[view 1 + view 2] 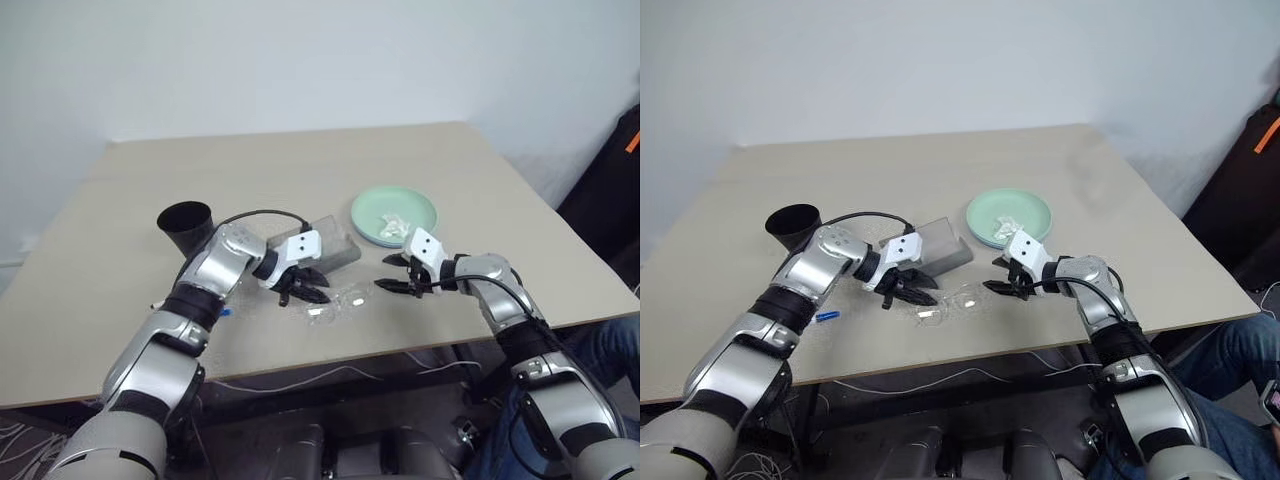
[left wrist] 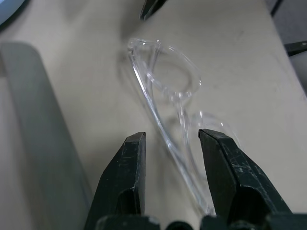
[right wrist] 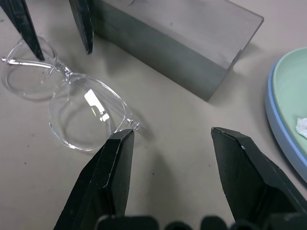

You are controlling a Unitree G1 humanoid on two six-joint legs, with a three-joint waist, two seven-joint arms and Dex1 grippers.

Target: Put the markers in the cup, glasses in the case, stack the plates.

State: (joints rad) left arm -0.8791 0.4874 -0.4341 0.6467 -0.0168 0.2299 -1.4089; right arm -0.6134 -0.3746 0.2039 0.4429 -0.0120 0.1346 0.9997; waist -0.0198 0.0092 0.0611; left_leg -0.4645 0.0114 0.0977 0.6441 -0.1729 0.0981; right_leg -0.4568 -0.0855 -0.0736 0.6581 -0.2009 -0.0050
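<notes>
The clear glasses (image 1: 335, 303) lie on the table near its front edge, just in front of the grey case (image 1: 325, 245). My left gripper (image 1: 305, 290) is open at their left end; in the left wrist view a temple arm of the glasses (image 2: 165, 79) runs between its fingers (image 2: 129, 163) without being clamped. My right gripper (image 1: 395, 285) stands open at their right end, one finger (image 3: 112, 167) beside the lens (image 3: 81, 112). The black cup (image 1: 187, 225) stands upright behind my left arm. The mint green plate (image 1: 394, 212) rests on the light blue one (image 3: 283, 139). A blue-capped marker (image 1: 827, 316) lies under my left forearm.
A small crumpled white scrap (image 1: 392, 226) lies in the green plate. The tan table (image 1: 300, 170) is bare at the back. Cables (image 1: 300, 378) hang below its front edge. A person's knee in blue jeans (image 1: 1240, 350) is at the right.
</notes>
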